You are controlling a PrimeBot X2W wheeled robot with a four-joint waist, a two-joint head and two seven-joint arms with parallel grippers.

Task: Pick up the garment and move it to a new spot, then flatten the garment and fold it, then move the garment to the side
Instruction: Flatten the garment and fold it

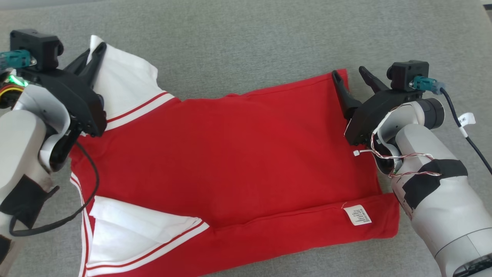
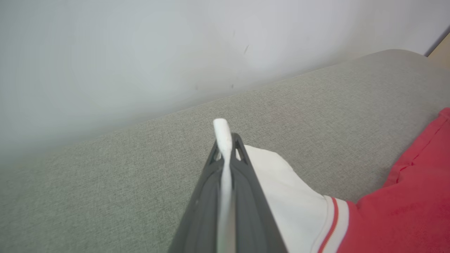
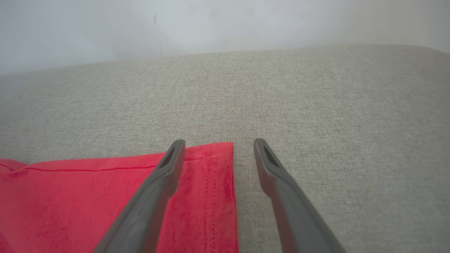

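Observation:
The garment (image 1: 230, 154) is a red shirt with white, red-striped sleeves, lying spread on a grey fabric surface with its near edge folded over. At the far left my left gripper (image 1: 98, 46) is shut on the tip of the far white sleeve (image 2: 281, 182); a white fold of cloth (image 2: 222, 140) sticks up between its closed fingers. My right gripper (image 1: 349, 73) stands open over the shirt's far right hem corner (image 3: 214, 154), one finger (image 3: 165, 175) above the red cloth and the other finger (image 3: 274, 175) over bare surface.
A grey upholstered surface (image 1: 250, 34) extends beyond the shirt on all sides, with a pale wall (image 3: 225, 24) behind it. A white care label (image 1: 357, 214) shows on the folded near edge. A loose black cable (image 1: 461, 130) hangs by my right wrist.

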